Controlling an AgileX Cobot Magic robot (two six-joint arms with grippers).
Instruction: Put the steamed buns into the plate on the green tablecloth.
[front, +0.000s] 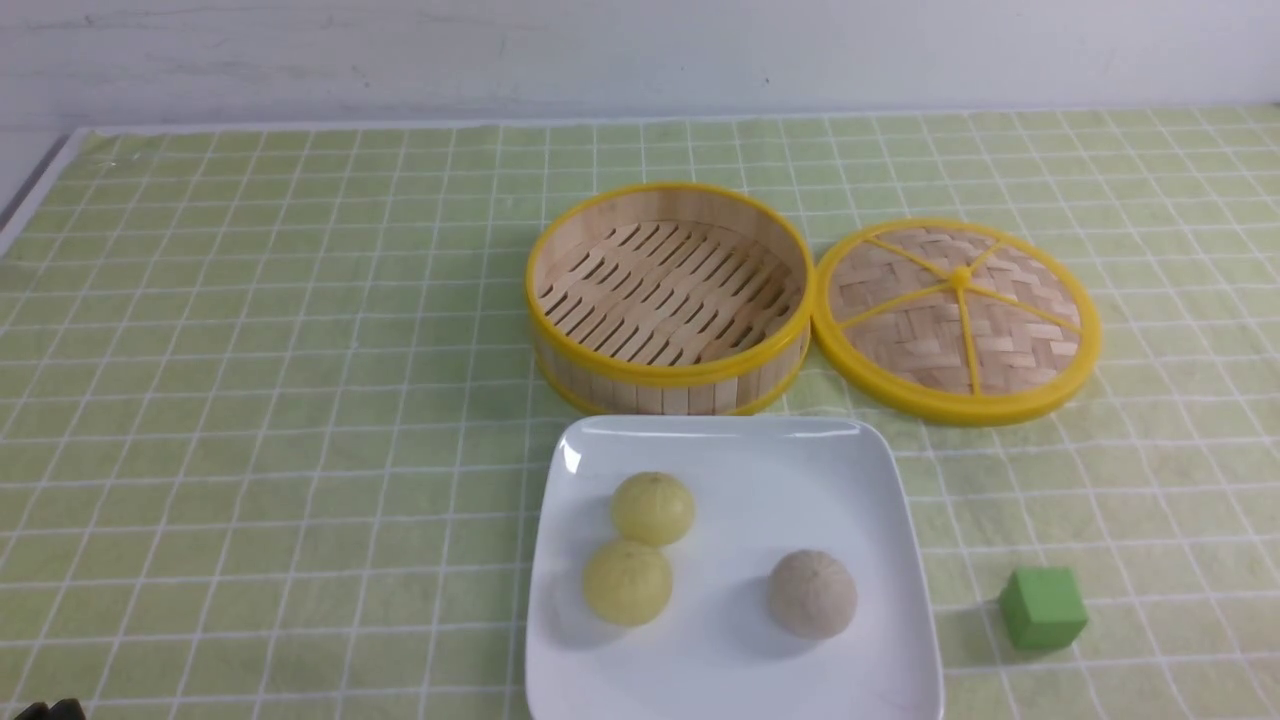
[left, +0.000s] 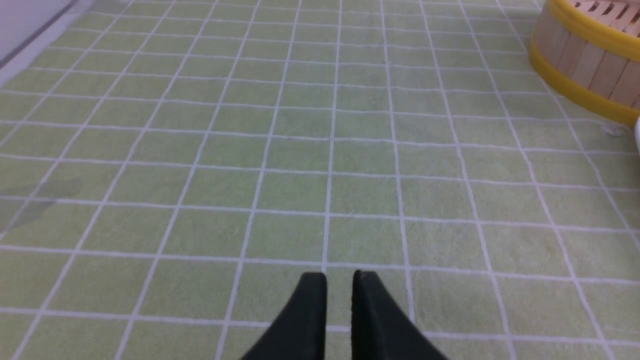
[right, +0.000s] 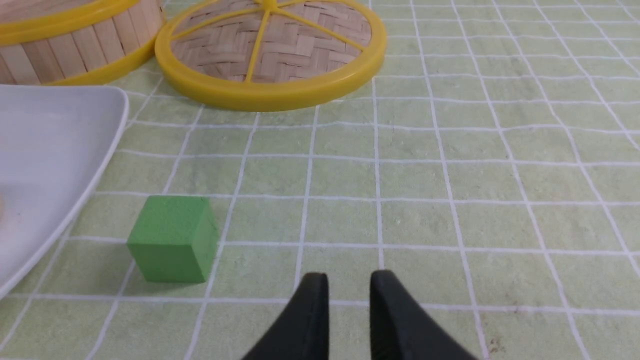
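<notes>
Two pale yellow steamed buns (front: 653, 508) (front: 627, 582) and one beige bun (front: 812, 593) lie in the white square plate (front: 885, 480) on the green tablecloth (front: 250, 350). My left gripper (left: 340, 280) hovers over bare cloth, left of the plate. Its fingers stand close together with nothing between them. My right gripper (right: 349, 282) hovers over the cloth to the right of the plate (right: 45, 150), near the green cube. Its fingers leave a narrow gap and hold nothing. Only a dark bit of the left arm (front: 45, 710) shows in the front view.
An empty bamboo steamer (front: 670, 300) stands just behind the plate, its woven lid (front: 957, 318) flat to its right. A green cube (front: 1043, 607) sits right of the plate, and it also shows in the right wrist view (right: 172, 239).
</notes>
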